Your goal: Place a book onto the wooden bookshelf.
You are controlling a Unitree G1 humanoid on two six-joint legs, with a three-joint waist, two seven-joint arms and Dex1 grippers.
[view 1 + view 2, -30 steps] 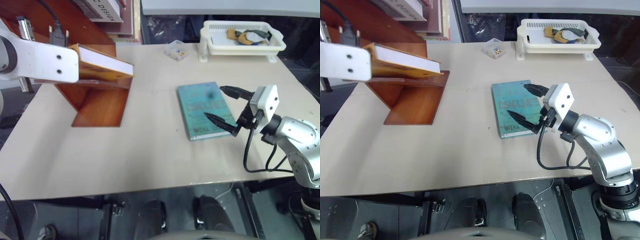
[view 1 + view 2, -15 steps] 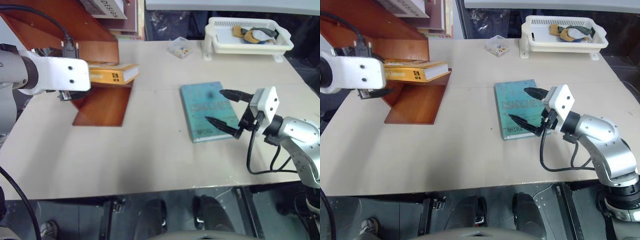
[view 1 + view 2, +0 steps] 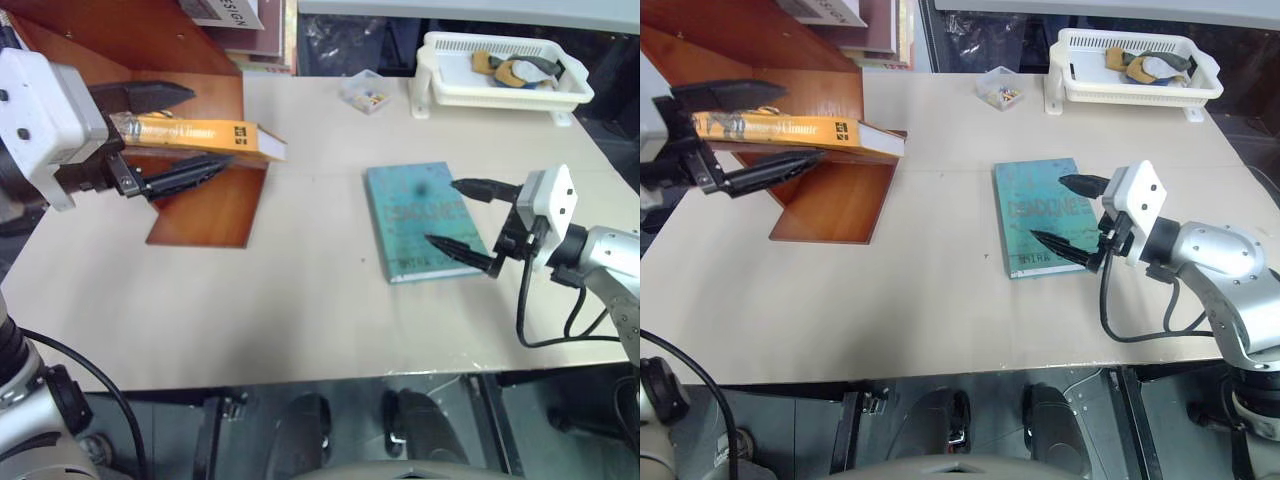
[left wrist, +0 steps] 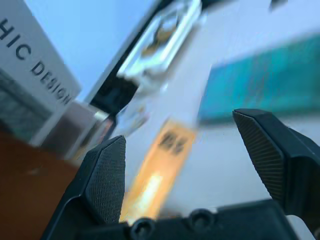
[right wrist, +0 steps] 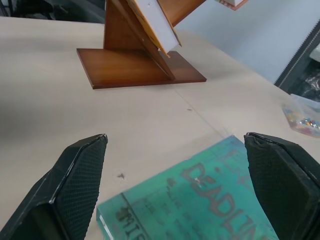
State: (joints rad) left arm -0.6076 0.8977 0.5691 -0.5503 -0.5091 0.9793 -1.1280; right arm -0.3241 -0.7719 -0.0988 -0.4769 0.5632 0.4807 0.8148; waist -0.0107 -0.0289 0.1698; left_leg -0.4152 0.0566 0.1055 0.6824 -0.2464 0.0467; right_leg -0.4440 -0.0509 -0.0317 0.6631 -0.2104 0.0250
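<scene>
The book (image 3: 800, 130) lay tilted on the slanted board of the wooden bookshelf (image 3: 830, 200), spine facing out, its right-hand end jutting past the board's edge over the tabletop (image 3: 940, 300). The left gripper (image 3: 760, 130) stood at the book's left end with its fingers spread, one above the cover and one below the board's front edge; from where I stood neither finger appeared to press on the book, so I judged it released. The right gripper (image 3: 1070, 215) hovered over the lower right part of a teal book (image 3: 1040, 215) lying on the tabletop, fingers wide apart and holding nothing.

Assessment: the placement looked made, and the step in hand was the clean withdrawal of the left gripper. To do that well, the fingers ought to remain fully parted and the hand draw back along the line of the book, away from the shelf, without lifting or dipping, since the upper finger sat close over the cover and the lower one close to the board. Any sideways sweep risked nudging the overhanging end and tipping the book off. The right gripper had no part in this and was best kept off the teal book. A white basket (image 3: 1130, 65) and a small clear box (image 3: 1000, 95) stood close together, at the far edge.
</scene>
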